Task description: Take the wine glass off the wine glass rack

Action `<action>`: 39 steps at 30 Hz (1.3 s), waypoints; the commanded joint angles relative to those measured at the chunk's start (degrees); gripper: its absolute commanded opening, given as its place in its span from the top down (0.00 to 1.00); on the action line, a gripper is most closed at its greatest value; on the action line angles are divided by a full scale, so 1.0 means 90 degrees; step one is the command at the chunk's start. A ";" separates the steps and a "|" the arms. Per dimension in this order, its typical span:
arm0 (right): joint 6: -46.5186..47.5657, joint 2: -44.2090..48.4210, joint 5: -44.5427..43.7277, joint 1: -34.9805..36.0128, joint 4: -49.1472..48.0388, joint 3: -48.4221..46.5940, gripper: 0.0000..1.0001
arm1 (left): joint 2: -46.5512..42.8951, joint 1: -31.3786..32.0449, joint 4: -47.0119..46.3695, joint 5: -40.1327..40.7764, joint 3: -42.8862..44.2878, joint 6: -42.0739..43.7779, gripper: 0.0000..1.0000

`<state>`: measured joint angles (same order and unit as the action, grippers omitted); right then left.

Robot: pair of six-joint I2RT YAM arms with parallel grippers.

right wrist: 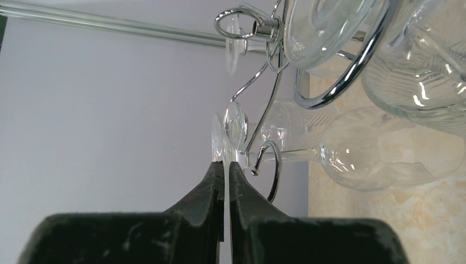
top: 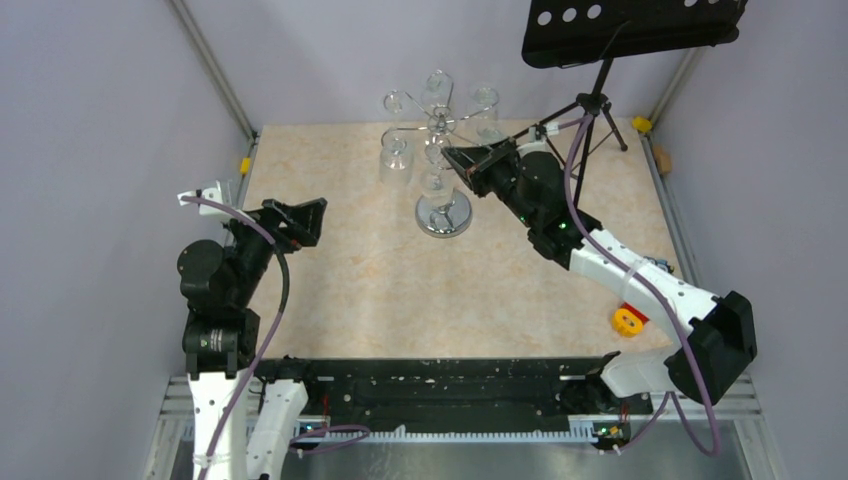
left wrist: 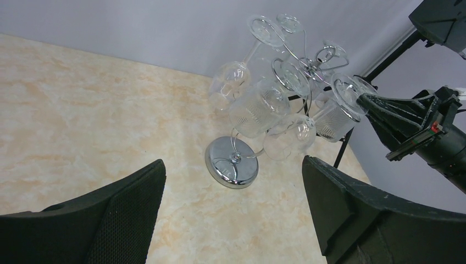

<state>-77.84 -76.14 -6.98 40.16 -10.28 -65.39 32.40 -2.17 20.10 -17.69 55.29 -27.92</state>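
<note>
Glasses [top: 397, 158] hang foot-up from the curled arms of the wine glass rack [top: 445, 214] in the top view. The wine glass [top: 432, 183] being worked hangs on the rack's near side, its bowl just above the mirrored base. The right gripper [top: 451, 157] reaches in from the rack's right, its tip at that glass's foot. The left gripper [top: 300, 222] sits well to the rack's left, holding nothing.

From the left wrist, that arm's own fingers [left wrist: 126, 209] stand spread wide, with the rack framed between them and well apart from them. The right arm's tip meets a foot disc on the right of the rack in this view.

From the right wrist, the fingers are pressed together on the thin edge of the foot. The stem runs through a curled chrome hook of the rack to the bowl beyond.

The glass looks light, rigid, slick and brittle. A pinch on the foot's rim is a small hold, and the bowl's weight would likely lever against it. A bite further onto the foot would probably be steadier. The foot should slide out through the hook's open end rather than be pulled, since the bowls hanging beside it are close enough to knock.
</note>
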 commanded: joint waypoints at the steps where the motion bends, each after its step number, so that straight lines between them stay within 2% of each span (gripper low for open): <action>1: 0.0129 -0.0006 -0.0424 0.0131 -0.0611 -0.0411 1.00 | 0.0013 -0.0024 -0.0104 0.0081 0.0233 0.0066 0.03; 9: 0.0203 0.0192 -0.1273 0.0128 -0.0630 -0.0325 1.00 | 0.0072 -0.0026 -0.0031 0.0078 0.0302 0.0008 0.03; 13: 0.0365 0.0377 -0.1375 0.0113 -0.0519 -0.0305 1.00 | 0.0093 -0.0029 0.0074 0.0188 0.0378 0.0024 0.03; 17: 0.0271 0.0596 -0.1306 0.0058 -0.0386 -0.0160 1.00 | 0.0099 -0.0029 0.0081 0.0207 0.0388 0.0114 0.03; 30: -0.0955 0.1492 -0.0464 -0.0393 -0.0300 0.0755 1.00 | 0.0233 -0.0025 0.0052 -0.0140 0.0454 0.0114 0.02; 32: -0.1114 0.1574 -0.0242 -0.0471 -0.0295 0.0877 1.00 | 0.0279 -0.0031 0.0048 -0.0352 0.0467 0.0162 0.02; 39: -0.1427 0.2066 0.0314 -0.0563 -0.0154 0.1400 1.00 | 0.0597 -0.0018 -0.0554 -0.2145 0.0274 0.0137 0.03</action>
<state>-87.50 -62.00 -8.58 35.66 -8.40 -54.22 36.18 -2.17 21.12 -26.26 57.87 -26.65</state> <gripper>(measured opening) 0.020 0.975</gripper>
